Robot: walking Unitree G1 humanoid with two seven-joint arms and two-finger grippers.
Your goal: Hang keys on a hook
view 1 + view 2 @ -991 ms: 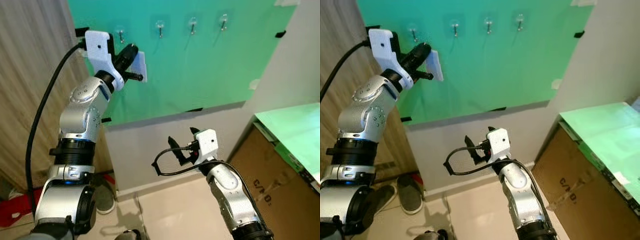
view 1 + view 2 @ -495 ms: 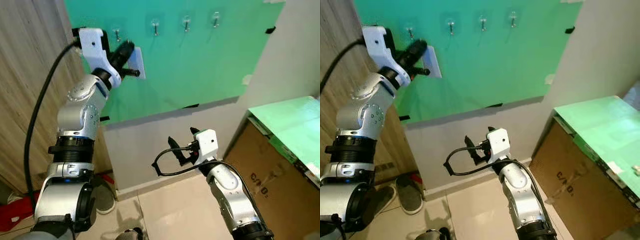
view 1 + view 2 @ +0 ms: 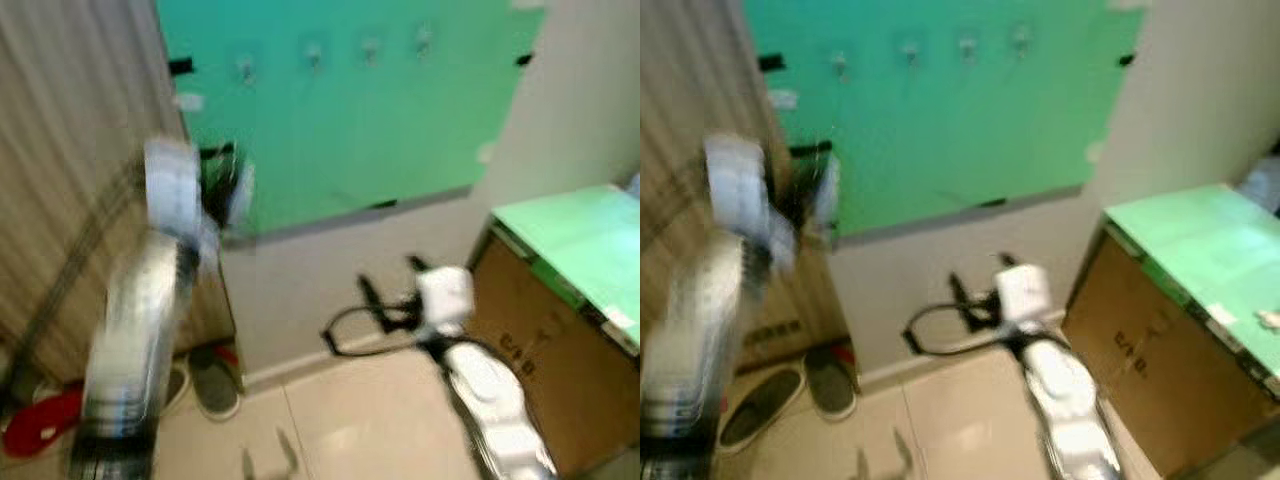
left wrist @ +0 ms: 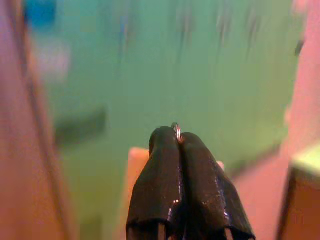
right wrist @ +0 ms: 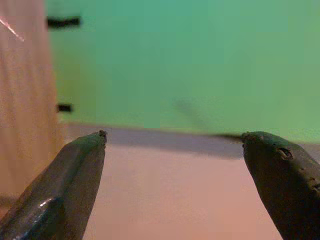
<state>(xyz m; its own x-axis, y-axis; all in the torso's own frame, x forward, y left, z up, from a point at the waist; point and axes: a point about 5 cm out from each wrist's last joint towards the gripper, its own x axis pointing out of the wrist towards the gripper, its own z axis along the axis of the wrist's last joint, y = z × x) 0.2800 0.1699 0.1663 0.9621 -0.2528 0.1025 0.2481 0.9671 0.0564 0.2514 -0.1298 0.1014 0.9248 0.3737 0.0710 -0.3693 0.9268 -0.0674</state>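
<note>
The head views are blurred by motion. Several small hooks sit in a row near the top of the green wall board. My left gripper is below them, by the board's lower left part. It is shut on the keys, whose metal ring pokes out at the fingertips, with a white tag beside them. My right gripper is low in front of the white wall, open, with nothing between its fingers.
A cardboard box with a green top stands at the right. Shoes and a red object lie on the tiled floor at the left, below a wood-grain panel.
My left gripper has shifted and come down a little, still shut. The camera has shifted and the picture has blurred. The right arm holds much the same pose.
</note>
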